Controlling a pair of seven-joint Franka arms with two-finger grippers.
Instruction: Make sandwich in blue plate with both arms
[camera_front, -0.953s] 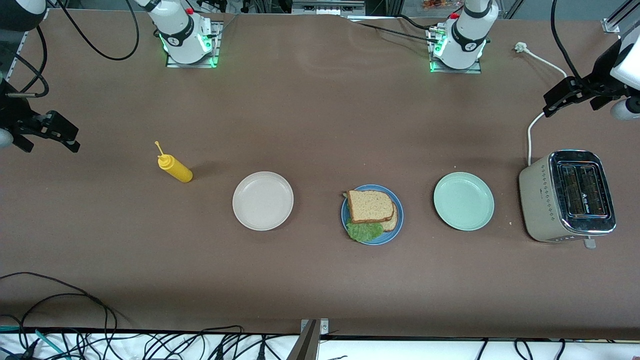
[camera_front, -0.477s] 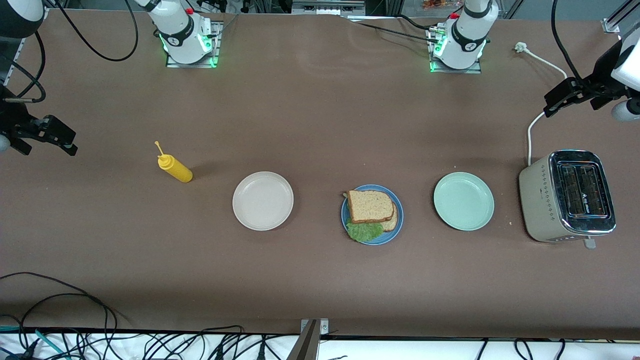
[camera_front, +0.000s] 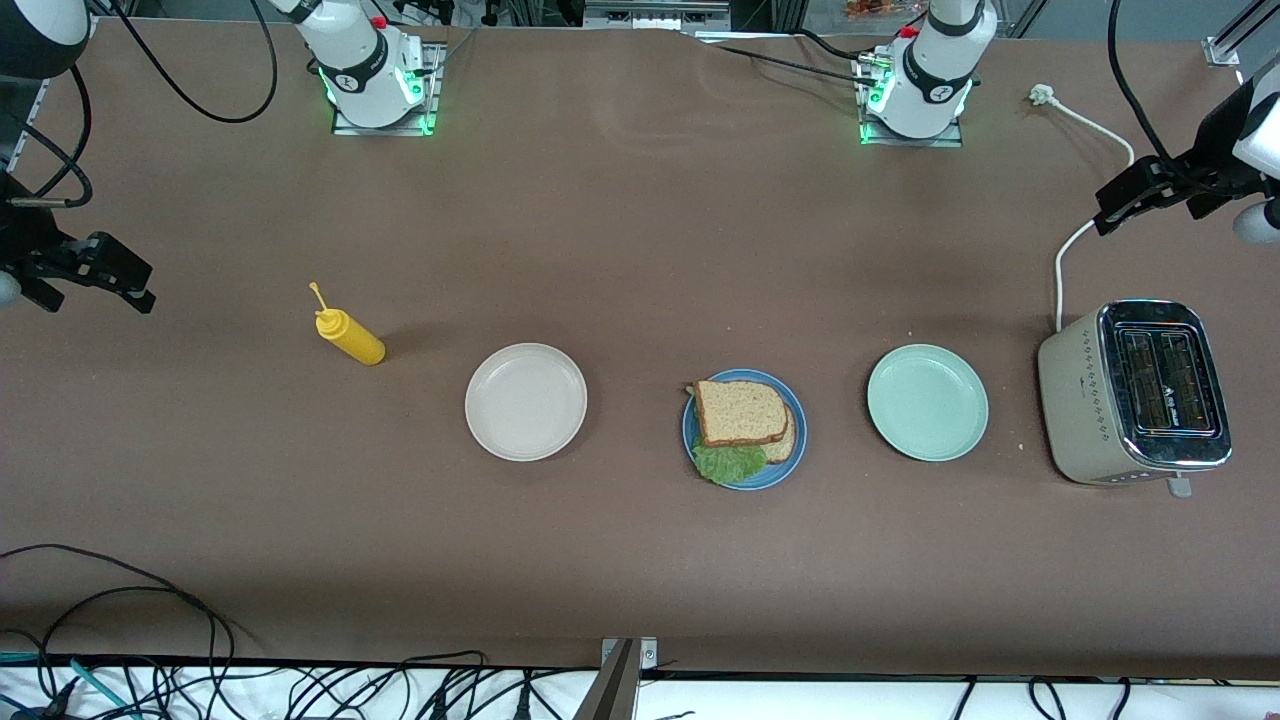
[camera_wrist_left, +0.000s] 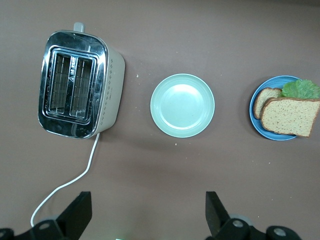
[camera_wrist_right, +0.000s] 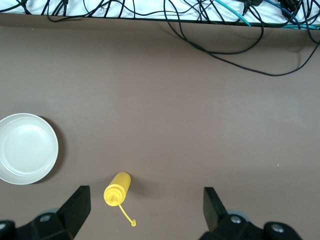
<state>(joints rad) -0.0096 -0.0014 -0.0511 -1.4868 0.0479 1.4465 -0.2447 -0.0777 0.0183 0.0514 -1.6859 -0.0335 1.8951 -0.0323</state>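
Sandwich (camera_front: 741, 428) resting on the blue plate (camera_front: 793, 452), mid-worktop, between the cream-white plate (camera_front: 526, 401) toward the right arm's end and the mint-green plate (camera_front: 928, 402) toward the left arm's end. Top bread slice shifted off the lower one, lettuce poking out at the edge nearer the front camera. Well apart from both sets of jaws.

Left gripper (camera_front: 1128, 198) raised over the worktop's left-arm end, above the white power cord (camera_front: 1072, 240), jaws spread wide and empty; toaster (camera_wrist_left: 79, 83), mint-green plate and sandwich all visible below in the left wrist view.

Right gripper (camera_front: 108, 272) raised over the right-arm end, jaws spread wide and empty, above the yellow squeeze bottle (camera_wrist_right: 117, 188), which stands upright near the cream-white plate.
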